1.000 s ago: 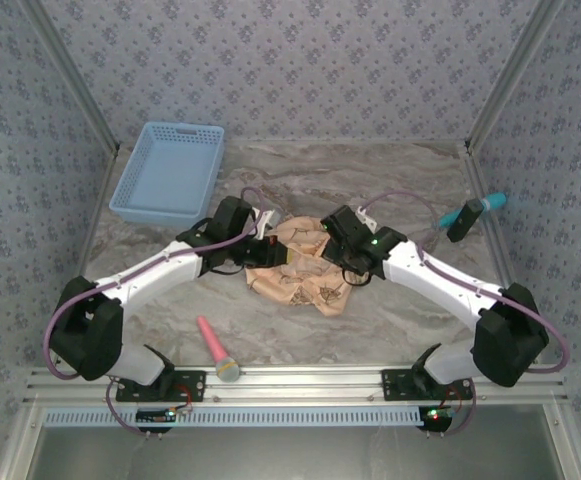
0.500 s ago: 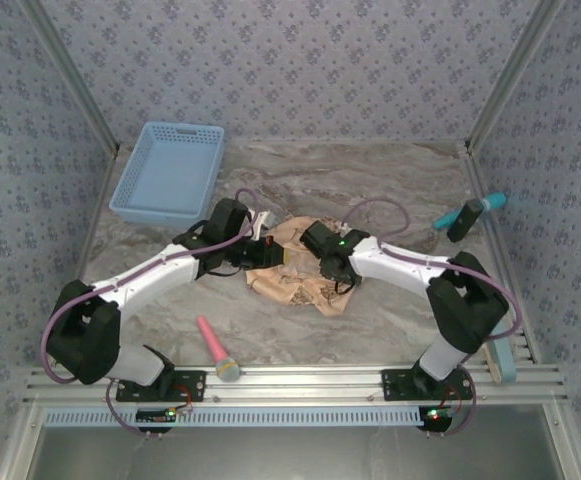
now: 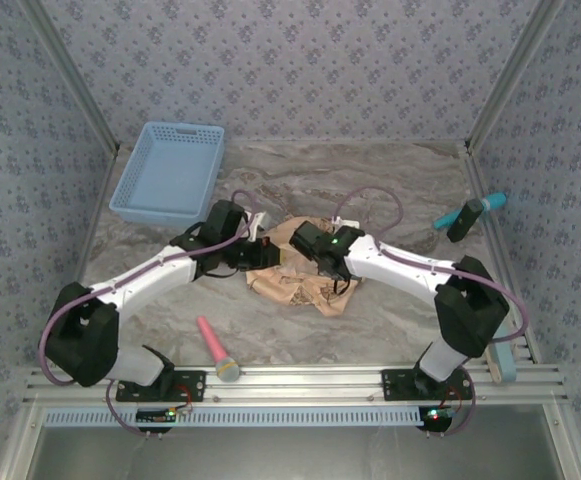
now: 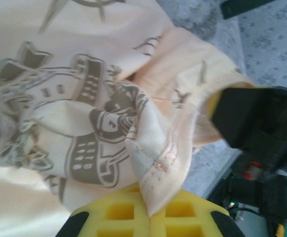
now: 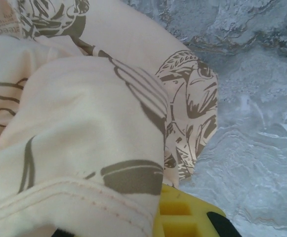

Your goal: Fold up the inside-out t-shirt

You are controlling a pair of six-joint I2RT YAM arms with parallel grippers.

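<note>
I see a grey marbled tabletop (image 3: 390, 180) with open room toward the far patterned walls (image 3: 300, 60). A blue slatted plastic basket (image 3: 142, 207) sits far left. Mid-table lies the soft, crumpled peach-tan printed t-shirt (image 3: 288, 287). My left gripper (image 4: 148, 213) and right gripper (image 5: 169, 217) sit close together, each clamped on a stitched hem of it.

You have here a soft peach-tan cloth t-shirt (image 4: 84, 123). It is matt, with a flat dark brown print and a stitched hem, and the cloth looks paler where it is turned over. The yellow finger pads (image 4: 187, 212) look like matt moulded plastic or foam, with a grid of hollows. The grey marbled table top (image 3: 390, 180) is smooth with a slight sheen. The light blue basket (image 3: 155, 210) is plastic with slotted walls. The near-edge rail (image 3: 310, 378) is bare ribbed metal. The white arm shells (image 3: 155, 272) are glossy plastic.
</note>
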